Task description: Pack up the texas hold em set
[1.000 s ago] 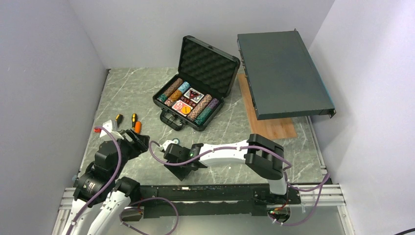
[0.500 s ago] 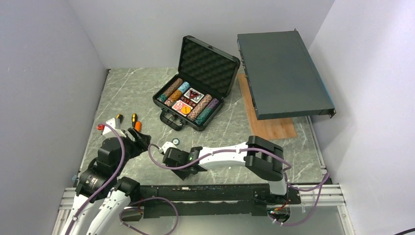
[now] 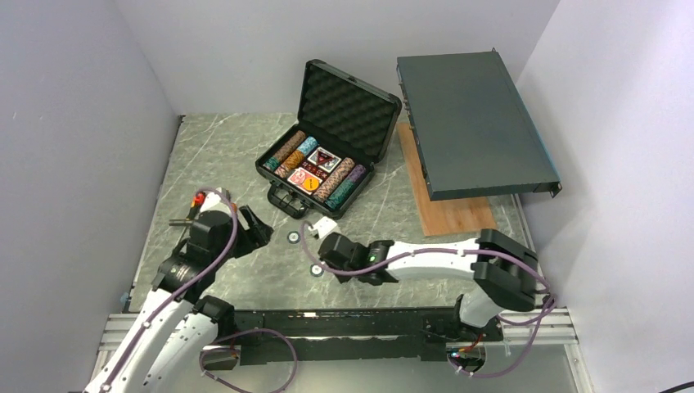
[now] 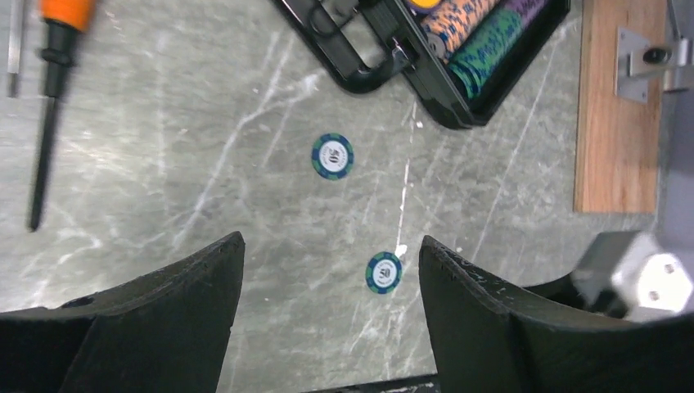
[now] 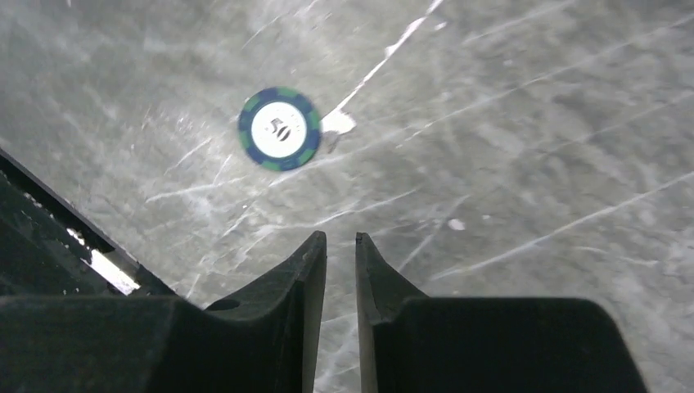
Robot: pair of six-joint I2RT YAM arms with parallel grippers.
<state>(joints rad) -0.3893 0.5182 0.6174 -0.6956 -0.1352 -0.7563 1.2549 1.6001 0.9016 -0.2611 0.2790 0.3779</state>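
Poker case [image 3: 327, 160] stands open toward the back of the table [image 3: 213, 155], lid up, with rows of chips and cards in its tray. From above, a closer chip [image 3: 292, 237] lies loose just in front of the case's handle, and an outer chip [image 3: 315, 271] lies farther out from the case. The left gripper [image 3: 255, 229] sits front-left of the case and the right gripper [image 3: 329, 252] is just beside the outer chip. From the left wrist, its fingers [image 4: 196, 286] are spread wide and hold nothing; both chips show between them, with the case's corner beyond and a screwdriver [image 4: 49, 98] off to the left. From the right wrist, its fingers [image 5: 286, 286] are drawn almost together with only a slim gap, gripping nothing, and the outer chip lies ahead of the tips, apart from them.
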